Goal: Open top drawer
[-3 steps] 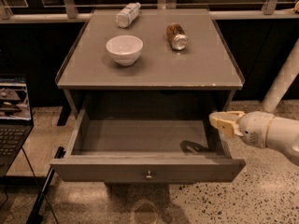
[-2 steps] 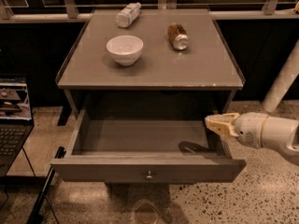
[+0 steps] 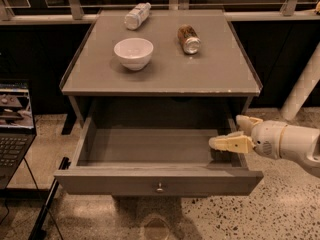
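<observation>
The top drawer of a grey-brown cabinet stands pulled out toward me. It has a flat front with a small round metal knob and a deep, empty boxy interior. My gripper comes in from the right on a white arm and hovers over the drawer's right wall, near the front right corner. Its two cream fingers stand apart and hold nothing; one points left over the drawer interior, the other sits higher by the cabinet's right edge.
On the cabinet top sit a white bowl, a plastic bottle lying at the back and a can on its side. An open laptop stands at the left. A white pole leans at the right.
My gripper has moved a little left, further over the drawer's right wall. The drawer stays pulled out, unchanged.
</observation>
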You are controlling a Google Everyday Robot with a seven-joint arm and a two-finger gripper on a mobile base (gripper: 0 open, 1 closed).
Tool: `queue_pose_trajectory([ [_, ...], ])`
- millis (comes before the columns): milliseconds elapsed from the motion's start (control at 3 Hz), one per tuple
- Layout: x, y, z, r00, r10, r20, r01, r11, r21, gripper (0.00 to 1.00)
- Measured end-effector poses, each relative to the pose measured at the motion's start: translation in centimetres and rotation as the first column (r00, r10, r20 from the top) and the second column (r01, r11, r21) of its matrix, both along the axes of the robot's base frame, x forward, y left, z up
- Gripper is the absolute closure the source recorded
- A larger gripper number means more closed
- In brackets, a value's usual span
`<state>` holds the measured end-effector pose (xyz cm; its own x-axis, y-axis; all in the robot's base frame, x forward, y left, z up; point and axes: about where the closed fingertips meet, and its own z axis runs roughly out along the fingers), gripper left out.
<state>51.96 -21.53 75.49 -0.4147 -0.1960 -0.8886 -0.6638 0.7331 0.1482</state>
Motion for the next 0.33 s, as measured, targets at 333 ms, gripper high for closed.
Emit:
queue_pose_trajectory([
  [333, 0.00, 0.00, 0.00, 1.0000, 0.000, 0.000, 0.000, 1.000, 0.000, 0.00],
])
